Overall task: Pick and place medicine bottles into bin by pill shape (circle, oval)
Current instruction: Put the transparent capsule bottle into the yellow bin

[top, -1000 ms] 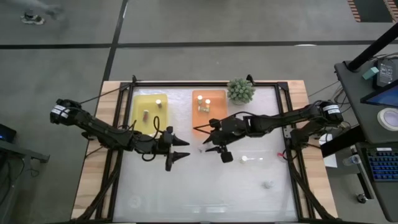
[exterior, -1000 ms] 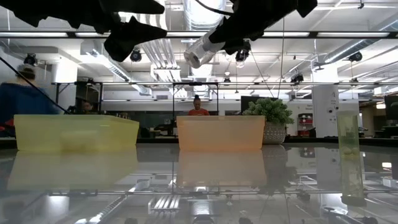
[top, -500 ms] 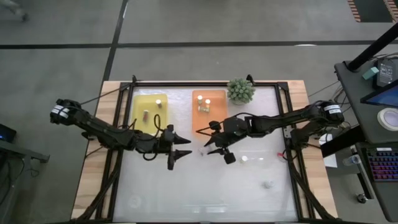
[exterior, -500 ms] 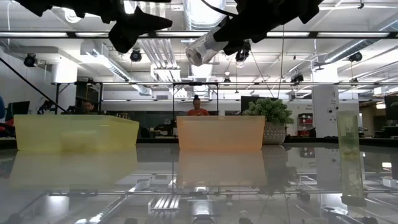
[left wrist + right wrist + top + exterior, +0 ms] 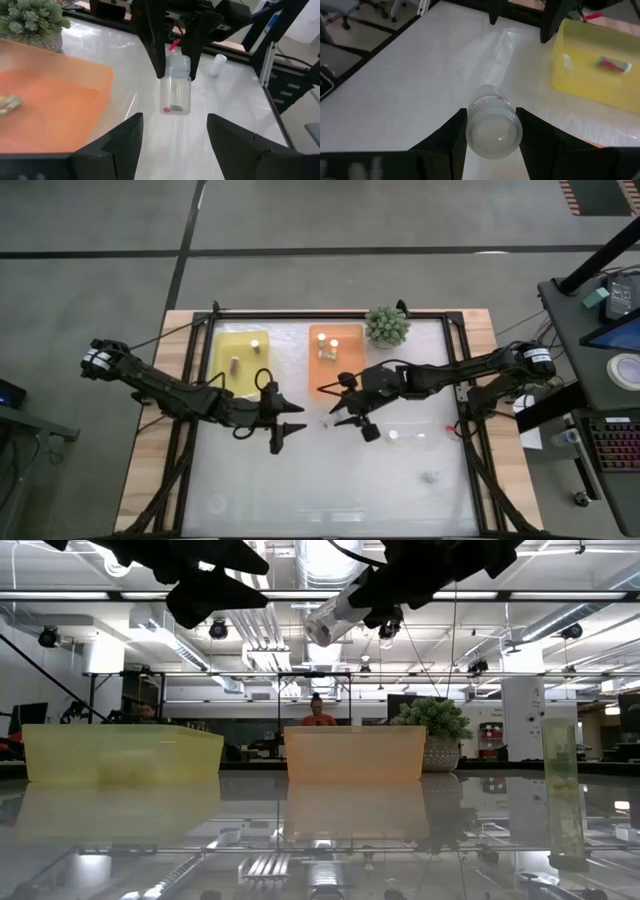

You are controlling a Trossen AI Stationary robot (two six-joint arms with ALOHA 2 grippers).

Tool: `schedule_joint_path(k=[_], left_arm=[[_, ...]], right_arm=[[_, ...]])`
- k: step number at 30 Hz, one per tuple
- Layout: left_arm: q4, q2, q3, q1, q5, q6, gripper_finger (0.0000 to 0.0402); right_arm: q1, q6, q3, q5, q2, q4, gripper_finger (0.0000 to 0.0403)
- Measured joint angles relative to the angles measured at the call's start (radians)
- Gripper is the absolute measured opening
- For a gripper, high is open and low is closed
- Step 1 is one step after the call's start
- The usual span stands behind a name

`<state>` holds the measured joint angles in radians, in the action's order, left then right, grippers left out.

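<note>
My right gripper hangs above the table's middle, in front of the orange bin, shut on a clear medicine bottle with a small pill at its bottom. In the low view the bottle slants high above the table. My left gripper stands open just left of it, facing the bottle, with nothing between its fingers. The yellow bin and the orange bin each hold a few bottles standing or lying on their floors. One more bottle stands on the table to the right. My right gripper pinches the bottle's ribbed cap end between its two fingers. The fingers come from the table's right, slanting a little downward. The clear body sticks out past the fingertips, tilted with its bottom lowest, and the bottle is lifted clear of the table.
A spiky green plant ball stands at the far edge beside the orange bin. Another small thing lies near the table's front right. A tall clear bottle stands at the right in the low view. People stand in the room beyond.
My left gripper has tipped its fingers more toward level, still open. My right gripper has kept its place with the bottle in its fingers.
</note>
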<state>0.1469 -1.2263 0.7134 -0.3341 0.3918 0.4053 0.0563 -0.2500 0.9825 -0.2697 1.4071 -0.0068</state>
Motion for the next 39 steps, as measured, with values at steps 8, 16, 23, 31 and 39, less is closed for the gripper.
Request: schedule_joint_path(k=[8, 16, 23, 31, 39], left_arm=[[0.074, -0.062, -0.005, 0.000, 0.033, -0.025, 0.0205], [0.218, -0.207, 0.009, 0.014, 0.058, -0.075, 0.0206], [0.312, -0.283, 0.037, 0.028, 0.036, -0.080, 0.0206], [0.370, -0.325, 0.040, 0.038, 0.026, -0.078, 0.0205], [0.368, -0.325, 0.040, 0.038, 0.004, -0.080, 0.0168]], right_arm=[[0.000, 0.014, 0.000, 0.000, 0.015, 0.050, 0.0141], [0.000, 0.014, 0.000, 0.001, 0.016, 0.047, 0.0141], [0.000, 0.014, 0.000, 0.000, 0.017, 0.055, 0.0141], [0.000, 0.014, 0.000, 0.000, 0.017, 0.069, 0.0141], [0.000, 0.014, 0.000, 0.000, 0.017, 0.070, 0.0141]])
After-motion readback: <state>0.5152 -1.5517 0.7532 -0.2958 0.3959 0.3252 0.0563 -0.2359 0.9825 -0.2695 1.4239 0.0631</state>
